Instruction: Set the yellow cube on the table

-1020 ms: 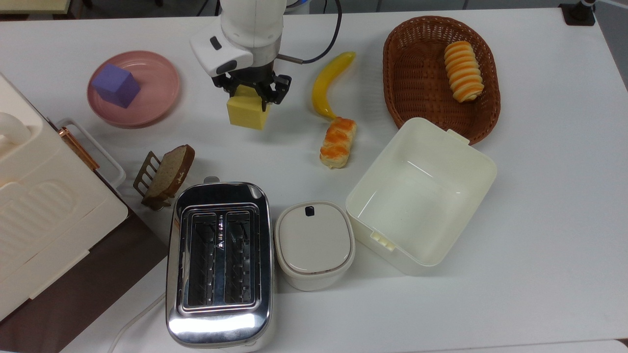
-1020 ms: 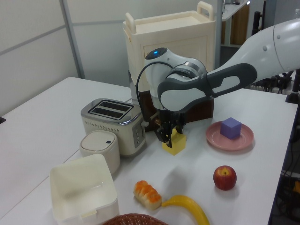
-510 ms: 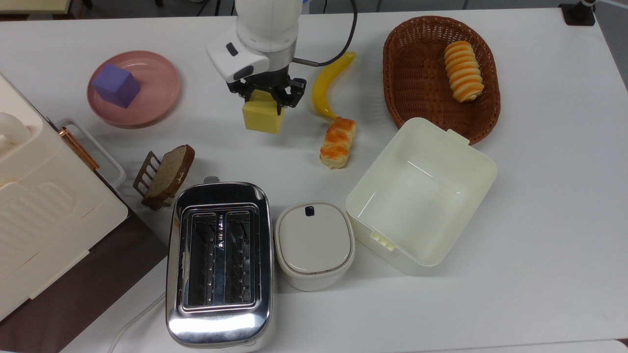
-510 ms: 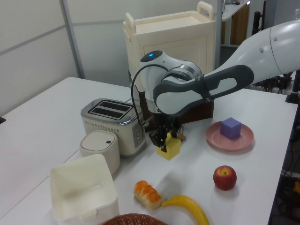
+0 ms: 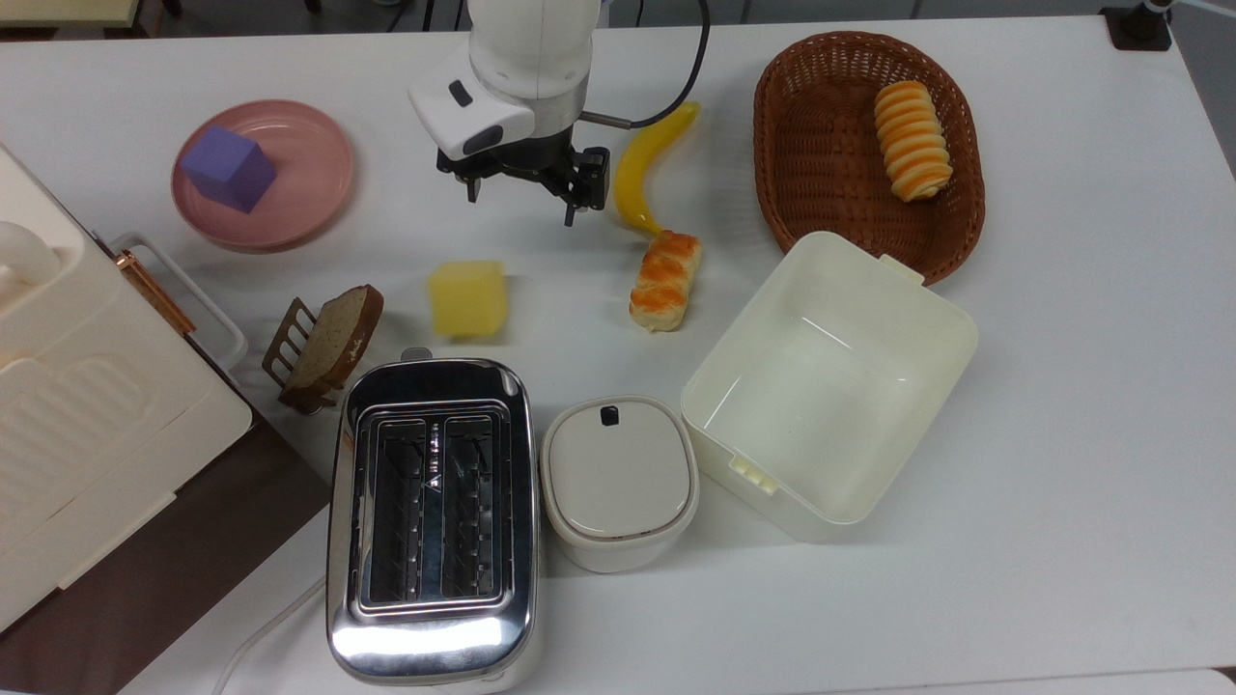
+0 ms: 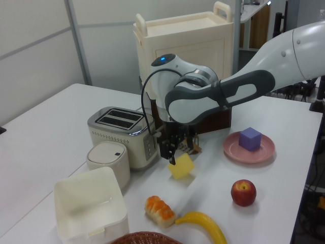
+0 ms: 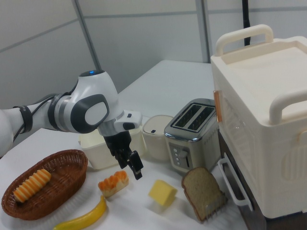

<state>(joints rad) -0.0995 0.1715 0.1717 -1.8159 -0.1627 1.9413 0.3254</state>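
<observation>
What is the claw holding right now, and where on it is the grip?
Nothing. The claw is open and empty, and the yellow cube is apart from it, near the toaster.

White table [image 5: 1062, 434]: toaster [image 5: 432, 516], banana [image 5: 649, 164], basket [image 5: 869, 145], plate [image 5: 319, 174].

1. Bright, even indoor light falls from overhead; the white desk [image 5: 1062, 386] reads almost washed out in the top view.
2. Shadows are soft and faint, pooling close under the basket [image 5: 864, 145] and the open box [image 5: 830, 386].
3. Glare streaks the chrome toaster [image 5: 430, 512].
4. The yellow cube [image 5: 468, 298] is smeared by motion blur in the top view and the left view; the rest is sharp.
</observation>
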